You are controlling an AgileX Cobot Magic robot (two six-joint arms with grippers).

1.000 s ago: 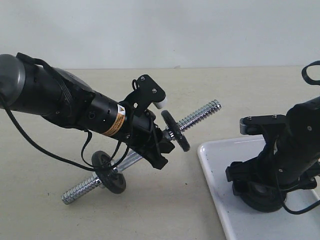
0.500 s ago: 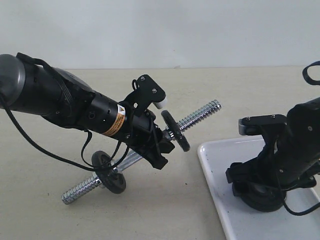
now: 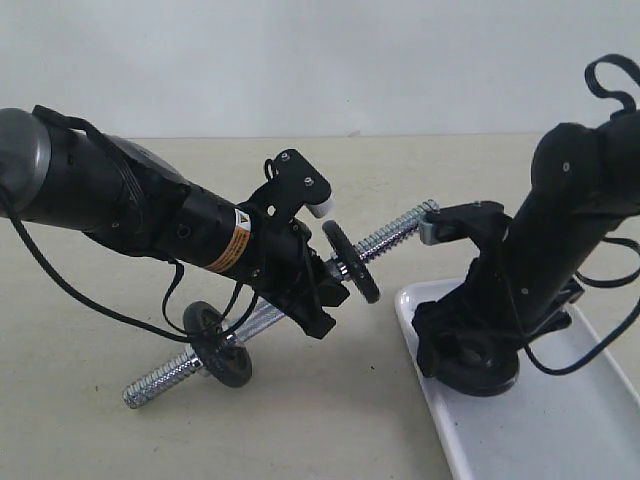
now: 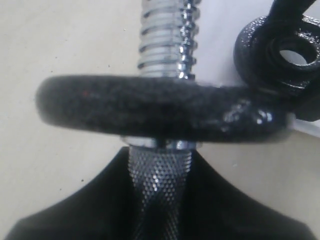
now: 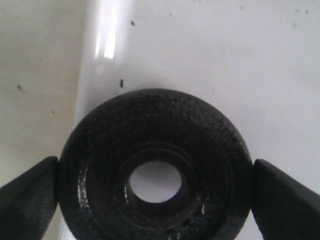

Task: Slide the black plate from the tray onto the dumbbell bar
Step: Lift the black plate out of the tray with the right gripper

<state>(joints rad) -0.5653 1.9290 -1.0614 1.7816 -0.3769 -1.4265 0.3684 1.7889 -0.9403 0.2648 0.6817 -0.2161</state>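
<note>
My left gripper (image 3: 322,285) is shut on the knurled middle of the dumbbell bar (image 3: 395,232) and holds it tilted, threaded end up toward the right. Two small black discs (image 3: 352,262) sit on the bar. In the left wrist view one disc (image 4: 160,112) crosses the frame, with the threaded end (image 4: 167,40) beyond it. My right gripper (image 3: 465,350) is shut on the black plate (image 3: 492,378), which hangs above the left edge of the white tray (image 3: 560,440). In the right wrist view the plate (image 5: 100,165) fills the gap between both fingers (image 5: 27,195), its centre hole unobstructed.
Beige tabletop (image 3: 420,160) surrounds the tray. The bar's lower threaded end (image 3: 150,385) and lower disc (image 3: 222,345) rest on the table at the left. A black cable (image 3: 80,290) loops under the left arm. The right arm's cable (image 3: 605,75) arches at the top right.
My right arm has risen and swung left, carrying the black plate from the tray's middle to its left edge, nearer the bar's raised end. The left arm and bar stay still.
</note>
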